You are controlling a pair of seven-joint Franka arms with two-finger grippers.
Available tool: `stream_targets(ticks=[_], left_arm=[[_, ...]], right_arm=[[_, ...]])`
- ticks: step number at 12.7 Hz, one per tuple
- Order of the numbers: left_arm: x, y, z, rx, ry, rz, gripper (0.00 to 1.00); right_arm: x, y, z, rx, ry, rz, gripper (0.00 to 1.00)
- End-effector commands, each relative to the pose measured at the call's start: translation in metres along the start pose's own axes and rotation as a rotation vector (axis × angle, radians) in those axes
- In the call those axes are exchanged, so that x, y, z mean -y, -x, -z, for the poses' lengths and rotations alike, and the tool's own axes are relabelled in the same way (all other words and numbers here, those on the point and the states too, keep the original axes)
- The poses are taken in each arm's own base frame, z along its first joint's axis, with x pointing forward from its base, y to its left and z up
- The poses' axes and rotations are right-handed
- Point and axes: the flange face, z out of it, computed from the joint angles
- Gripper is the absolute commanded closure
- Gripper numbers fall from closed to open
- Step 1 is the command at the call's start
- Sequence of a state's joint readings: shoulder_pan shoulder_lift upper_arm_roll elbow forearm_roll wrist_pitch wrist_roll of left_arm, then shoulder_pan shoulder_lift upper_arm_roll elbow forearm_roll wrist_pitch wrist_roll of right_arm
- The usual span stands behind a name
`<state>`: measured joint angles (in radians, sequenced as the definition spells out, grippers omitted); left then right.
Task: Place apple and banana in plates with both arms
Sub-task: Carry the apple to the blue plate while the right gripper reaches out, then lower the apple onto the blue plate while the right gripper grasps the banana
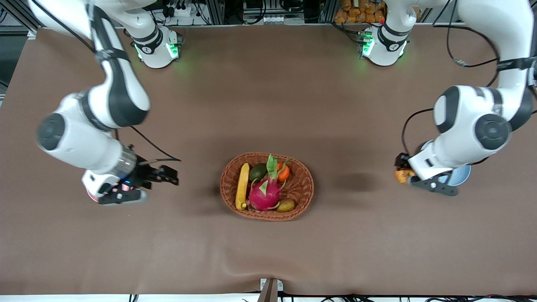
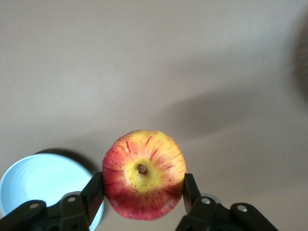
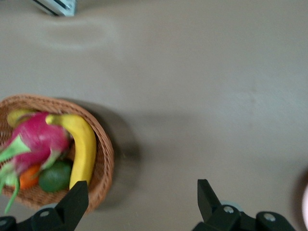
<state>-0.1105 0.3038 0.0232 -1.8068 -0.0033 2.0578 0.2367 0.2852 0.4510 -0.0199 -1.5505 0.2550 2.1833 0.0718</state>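
My left gripper (image 1: 402, 167) is shut on the red and yellow apple (image 1: 405, 176), held above bare table beside the light blue plate (image 1: 462, 174). The left wrist view shows the apple (image 2: 143, 174) between the fingers, with the blue plate (image 2: 43, 183) off to one side. The banana (image 1: 242, 185) lies in the wicker basket (image 1: 306, 184); it also shows in the right wrist view (image 3: 82, 149). My right gripper (image 1: 171, 175) is open and empty over bare table between the basket and the pink plate (image 1: 89, 194), which is mostly hidden under that wrist.
The basket also holds a magenta dragon fruit (image 1: 264, 193), an orange fruit (image 1: 284, 172), a green fruit (image 1: 258, 172) and a small pear (image 1: 286, 205). The brown table stretches wide around the basket.
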Motion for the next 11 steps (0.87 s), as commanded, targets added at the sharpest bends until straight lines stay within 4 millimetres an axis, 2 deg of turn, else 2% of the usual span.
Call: stream_targets(ticks=[1,4,5,6,9,10,11], left_arm=[[0.037,0.036,-0.01,0.023,0.014,-0.038,0.78],[0.105,0.071,-0.055,0.012,0.017,-0.086,0.8],[0.128,0.087,-0.066,0.008,0.017,-0.096,0.8],[0.144,0.095,-0.071,-0.004,0.012,-0.11,0.8],[0.176,0.109,-0.107,-0.002,0.016,-0.139,0.8],[0.179,0.108,-0.118,-0.01,0.011,-0.19,0.79],[0.186,0.111,-0.119,-0.014,0.01,-0.195,0.78]], right_arm=[[0.033,-0.009,-0.027,-0.076,-0.016,0.023,0.0],[0.075,-0.006,-0.075,-0.187,-0.033,0.008,0.0],[0.084,-0.004,-0.09,-0.214,-0.037,0.014,0.0],[0.096,0.0,-0.102,-0.243,-0.045,0.03,0.0],[0.112,0.006,-0.128,-0.311,-0.058,0.056,0.0],[0.116,0.01,-0.137,-0.303,-0.058,0.062,0.0],[0.116,0.009,-0.145,-0.301,-0.054,0.065,0.0]])
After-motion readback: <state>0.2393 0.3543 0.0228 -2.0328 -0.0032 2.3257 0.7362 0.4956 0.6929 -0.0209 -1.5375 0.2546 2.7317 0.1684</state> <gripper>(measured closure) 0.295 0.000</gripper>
